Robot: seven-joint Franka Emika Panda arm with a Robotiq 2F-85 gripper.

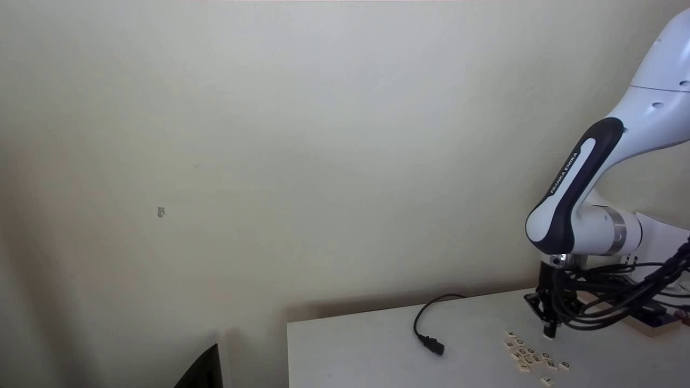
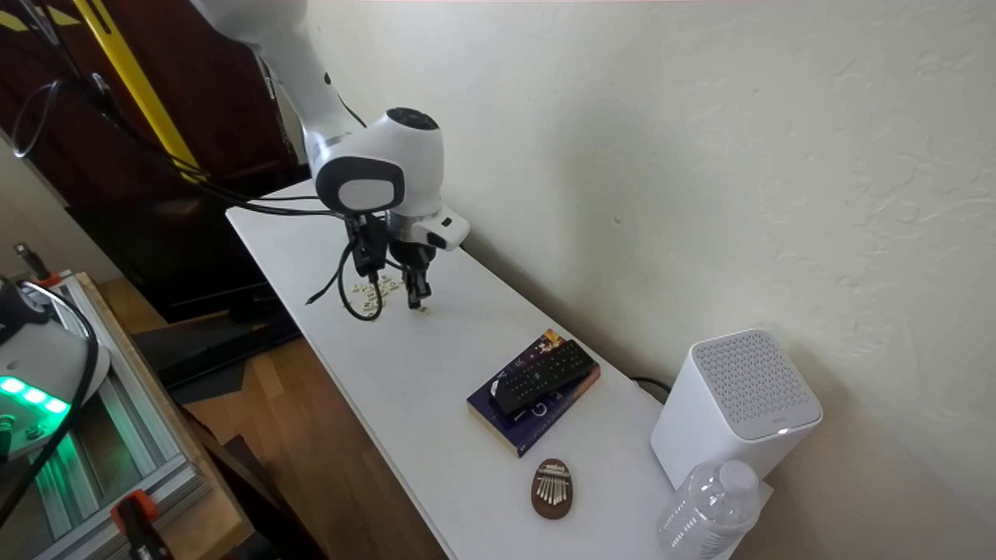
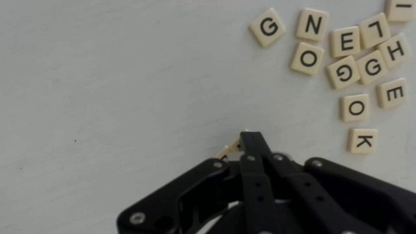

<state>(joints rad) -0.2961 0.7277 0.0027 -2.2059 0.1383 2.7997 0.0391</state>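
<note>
My black gripper (image 3: pixel 255 138) points down at the white table, and its two fingertips are together. It shows in both exterior views (image 1: pixel 549 328) (image 2: pixel 415 299), low over the table. In the wrist view two cream letter tiles, a nearer one (image 3: pixel 223 152) and a farther one (image 3: pixel 235 145), lie at the fingertips, mostly hidden behind the fingers. I cannot tell whether the fingers touch them. To the right lie several loose letter tiles, among them a K (image 3: pixel 363 141), an O (image 3: pixel 355 108), an N (image 3: pixel 312 24) and a G (image 3: pixel 268 27).
On the white table (image 2: pixel 373 381) lie a book (image 2: pixel 506 435) with a black remote (image 2: pixel 542 377) on it and a brown thumb piano (image 2: pixel 552 498). A white box-shaped device (image 2: pixel 700 420) and a clear bottle (image 2: pixel 712 509) stand at the end. A black power cable (image 1: pixel 431 344) lies beyond the tiles.
</note>
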